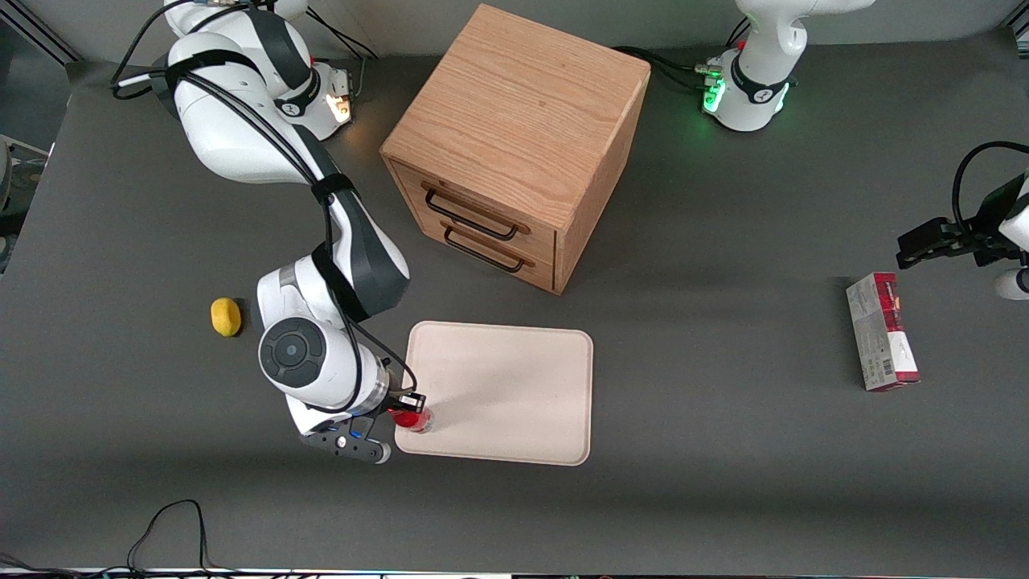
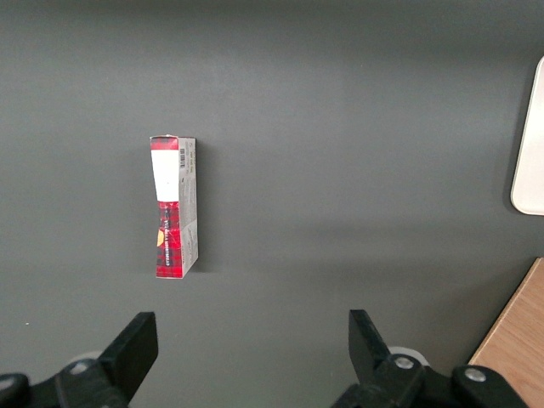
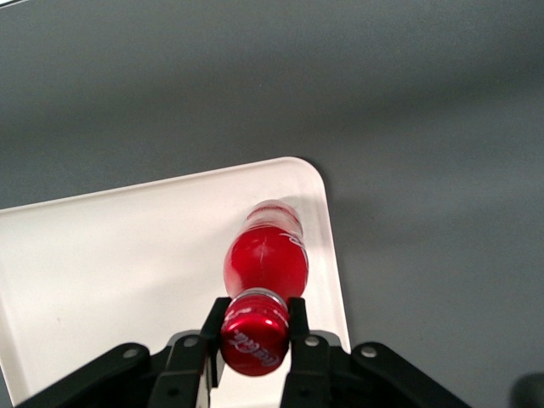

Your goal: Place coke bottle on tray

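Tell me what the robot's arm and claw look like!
The working arm is glossy white with dark grey joints, black cables strapped along it, and a round grey cap on its wrist. Its claw, near the tray's corner, is black, with two slim fingers and small silver screws.

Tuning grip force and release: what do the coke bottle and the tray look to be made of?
The coke bottle, held at its cap by the gripper, looks like glossy clear plastic, red inside, with highlights on its side and a see-through base. The tray looks matte cream plastic or pressed fibre: no glare, soft rounded rim.
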You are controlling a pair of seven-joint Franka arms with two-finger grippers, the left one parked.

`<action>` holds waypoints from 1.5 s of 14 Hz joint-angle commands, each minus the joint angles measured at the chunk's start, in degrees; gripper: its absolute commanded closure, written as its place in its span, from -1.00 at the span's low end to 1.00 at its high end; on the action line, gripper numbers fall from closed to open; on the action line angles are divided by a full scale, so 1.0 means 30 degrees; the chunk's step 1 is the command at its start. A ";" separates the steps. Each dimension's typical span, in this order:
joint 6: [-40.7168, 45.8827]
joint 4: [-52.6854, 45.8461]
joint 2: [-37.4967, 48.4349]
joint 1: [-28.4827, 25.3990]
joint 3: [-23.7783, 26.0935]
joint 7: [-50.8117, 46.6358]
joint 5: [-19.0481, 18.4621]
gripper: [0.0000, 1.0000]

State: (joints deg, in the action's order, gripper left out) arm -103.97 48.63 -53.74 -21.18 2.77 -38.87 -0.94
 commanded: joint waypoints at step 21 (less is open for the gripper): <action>-0.0235 -0.0654 -0.0368 -0.0118 0.0015 -0.0726 -0.0361 -1.00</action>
State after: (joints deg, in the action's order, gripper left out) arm -104.75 48.15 -54.26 -21.18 2.77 -39.25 -0.98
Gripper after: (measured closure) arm 0.000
